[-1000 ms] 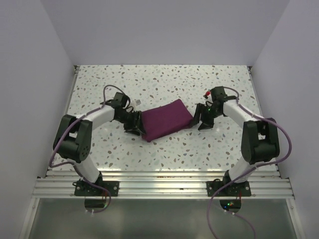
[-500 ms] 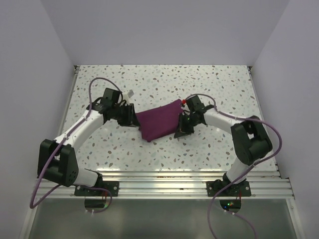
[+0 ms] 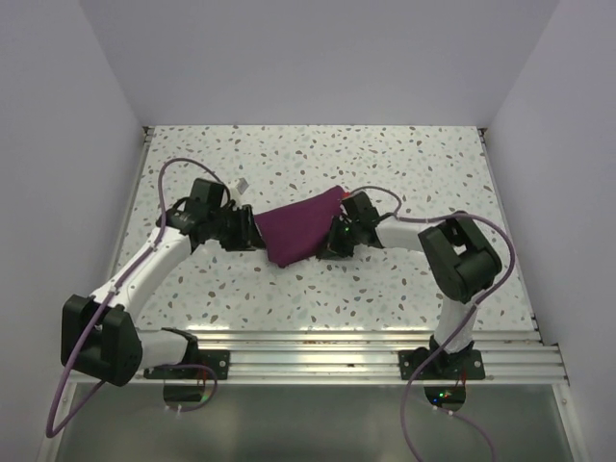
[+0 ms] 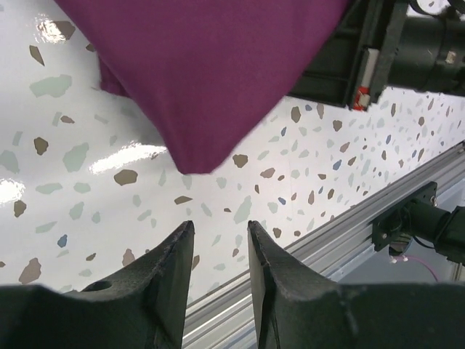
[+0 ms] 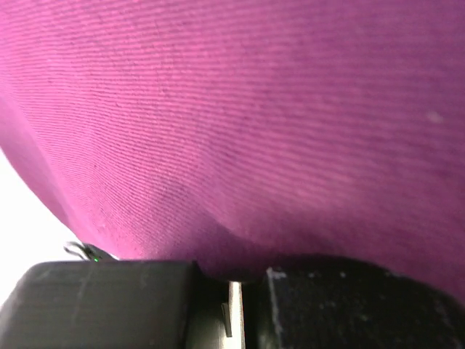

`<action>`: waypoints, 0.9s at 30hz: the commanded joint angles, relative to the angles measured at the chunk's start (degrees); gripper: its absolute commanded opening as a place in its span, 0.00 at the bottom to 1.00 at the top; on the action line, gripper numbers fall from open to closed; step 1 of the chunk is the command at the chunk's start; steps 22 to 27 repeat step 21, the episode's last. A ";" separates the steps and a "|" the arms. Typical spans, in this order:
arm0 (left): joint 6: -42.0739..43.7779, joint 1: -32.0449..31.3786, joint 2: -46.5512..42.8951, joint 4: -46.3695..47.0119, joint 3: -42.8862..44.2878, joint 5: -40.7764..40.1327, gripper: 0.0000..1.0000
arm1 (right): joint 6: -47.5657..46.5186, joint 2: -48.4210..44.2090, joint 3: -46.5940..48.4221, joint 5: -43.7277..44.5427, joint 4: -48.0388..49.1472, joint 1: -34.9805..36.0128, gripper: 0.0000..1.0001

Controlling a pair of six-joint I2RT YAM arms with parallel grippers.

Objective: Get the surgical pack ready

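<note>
The surgical pack (image 3: 300, 228) is a folded plum-purple cloth bundle lying in the middle of the speckled table. Its contents are hidden. My right gripper (image 3: 332, 243) sits at the bundle's lower right edge. In the right wrist view the purple cloth (image 5: 240, 116) fills the frame, and a fold of it dips into my right gripper (image 5: 236, 273), which is shut on it. My left gripper (image 3: 248, 234) is at the bundle's left end. In the left wrist view it (image 4: 220, 227) stands open with nothing between its fingers, a short way from the pack's corner (image 4: 196, 80).
The speckled tabletop (image 3: 404, 164) is walled on three sides. A metal rail (image 3: 308, 361) runs along the near edge and shows in the left wrist view as a rail (image 4: 341, 233). A small white tag (image 3: 246, 181) is fixed to the left arm's wrist.
The right gripper has closed on the pack's right edge and pushed left with it. The bundle has shifted left and turned. The left gripper has backed left along with it.
</note>
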 commanded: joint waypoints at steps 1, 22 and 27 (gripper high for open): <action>-1.43 0.45 -3.27 -1.03 0.71 -1.09 0.40 | 3.88 7.80 5.36 7.56 5.31 0.70 0.03; -9.33 0.45 -17.23 23.08 -22.02 6.19 1.00 | -13.16 -18.88 -11.92 11.26 -2.20 2.11 0.99; -9.33 0.45 -17.23 23.08 -22.02 6.19 1.00 | -13.16 -18.88 -11.92 11.26 -2.20 2.11 0.99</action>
